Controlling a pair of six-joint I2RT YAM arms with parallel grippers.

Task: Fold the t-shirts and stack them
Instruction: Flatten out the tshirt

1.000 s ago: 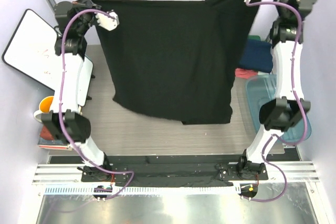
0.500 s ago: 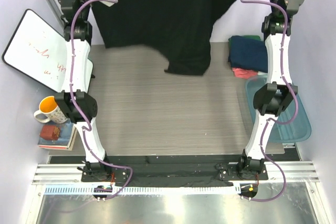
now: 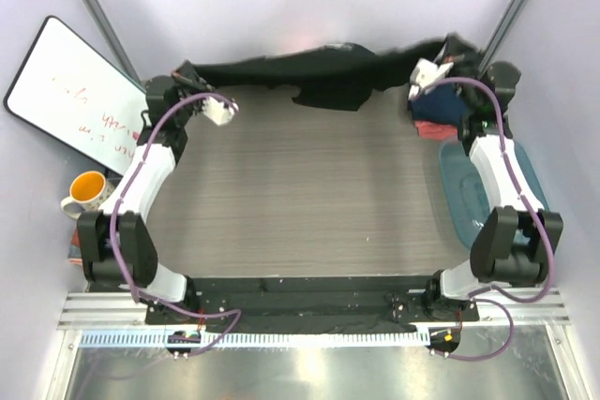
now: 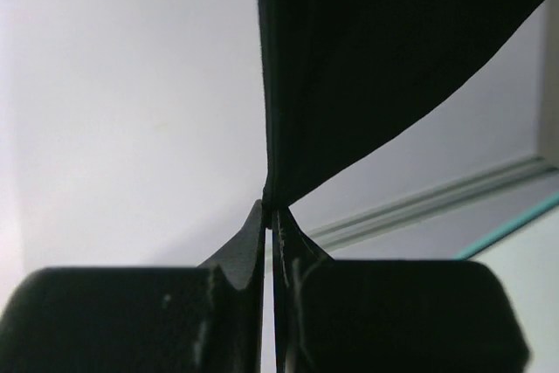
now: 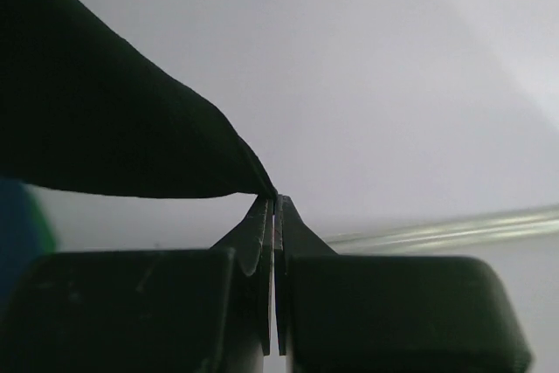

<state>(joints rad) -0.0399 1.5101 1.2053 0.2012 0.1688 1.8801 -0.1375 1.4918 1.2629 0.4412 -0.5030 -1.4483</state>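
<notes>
grey wood-grain table (image 3: 300,194) fills the top view. a second ago the black t-shirt (image 3: 319,67) hung high and spread wide; now it has come lower into a rumpled band, still held up in the air between the grippers. it looks ready to be drawn flat, with no fold made yet. left wrist: the left gripper (image 4: 271,211) is clamped on a corner of the cloth. right wrist: the right gripper (image 5: 273,203) is likewise clenched on an edge.
</notes>
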